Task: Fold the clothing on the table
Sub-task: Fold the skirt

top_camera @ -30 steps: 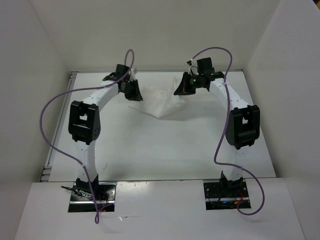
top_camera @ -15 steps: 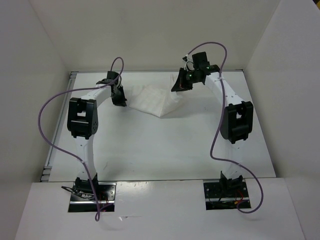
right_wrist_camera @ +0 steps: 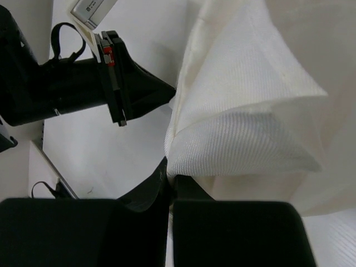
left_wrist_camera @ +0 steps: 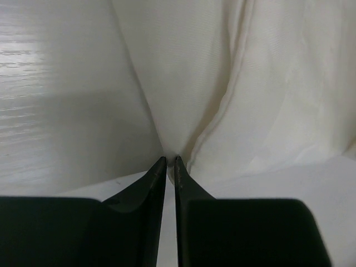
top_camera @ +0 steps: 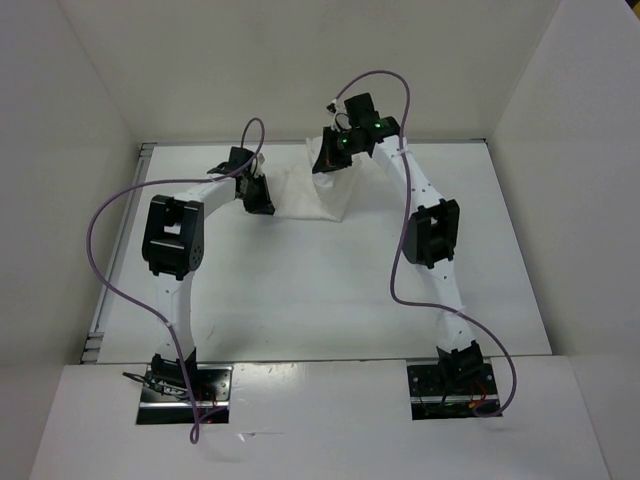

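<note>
Pinching 1 clothing (top_camera: 310,195) over 1 table (top_camera: 300,290): L fingers (left_wrist_camera: 149,184) & R fingers (right_wrist_camera: 147,192), 2 pairs, both clenched.

- I see the clothing (top_camera: 312,195): thin white, wrinkled (faint weave), pinched at both jaws' tips, spanning between them.
- The table (top_camera: 300,290): smooth white, below the jaws.

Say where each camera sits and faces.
Top external: above and behind, looking down on table, left arm, right arm, clothing.
Left wrist: on left arm, looking along left pincer into clothing.
Right wrist: on right arm, looking past right pincer at clothing, left pincer.
Shared: clothing in all; left pincer in both wrist views.
</note>
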Controlling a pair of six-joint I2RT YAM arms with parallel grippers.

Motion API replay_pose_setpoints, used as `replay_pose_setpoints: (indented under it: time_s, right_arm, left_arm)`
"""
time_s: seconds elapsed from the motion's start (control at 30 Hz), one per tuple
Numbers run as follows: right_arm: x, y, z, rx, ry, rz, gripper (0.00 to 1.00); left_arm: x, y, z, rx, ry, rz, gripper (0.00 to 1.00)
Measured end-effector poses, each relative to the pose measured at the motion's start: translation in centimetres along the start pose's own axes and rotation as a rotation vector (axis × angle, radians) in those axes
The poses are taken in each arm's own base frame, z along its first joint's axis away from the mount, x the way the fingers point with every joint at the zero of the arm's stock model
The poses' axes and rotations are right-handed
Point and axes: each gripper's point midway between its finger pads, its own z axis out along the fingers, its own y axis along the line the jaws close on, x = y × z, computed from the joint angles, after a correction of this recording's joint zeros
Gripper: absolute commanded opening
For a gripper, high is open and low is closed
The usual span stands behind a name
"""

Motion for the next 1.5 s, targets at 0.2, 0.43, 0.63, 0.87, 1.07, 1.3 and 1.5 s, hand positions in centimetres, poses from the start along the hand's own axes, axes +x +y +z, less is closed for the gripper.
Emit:
replay_pose_setpoints:
  time_s: [0.2, 0.43, 0.63, 0.87, 1.07, 1.3, 1.5]
  right_arm:
    - [2.3, 0.4, 2.5, -0.009, 0.072, 0.008, 0.0]
    - [3.0, 1.5, 3.6, -0.039, 0.095, -0.006, 0.0]
    - [3.6, 1.8, 4.7, -0.064, 0.112, -0.011, 0.02]
    - [5.4, 1.9, 6.6, -0.097, 0.163, 0.001, 0.42]
    - [5.0, 2.6, 5.8, -0.131, 0.163, -0.001, 0.5]
    - [-0.1, 2.7, -0.7, -0.066, 0.016, -0.039, 0.45]
    - [-4.6, -2.6, -6.0, 0.029, -0.121, 0.01, 0.34]
  left_arm:
    - [1.3, -1.2, 0.0, 0.053, 0.018, -0.01, 0.18]
    - [2.8, -3.1, 0.1, 0.111, 0.056, -0.009, 0.18]
    - [4.8, -5.7, 0.3, 0.16, 0.103, 0.021, 0.18]
    - [5.6, -6.4, 0.3, 0.167, 0.126, 0.03, 0.18]
    - [5.7, -3.5, -1.3, 0.083, 0.128, 0.006, 0.18]
    - [2.5, 0.0, -8.4, -0.064, 0.017, 0.011, 0.18]
    - [-2.6, -8.4, -14.9, 0.213, -0.124, 0.136, 0.18]
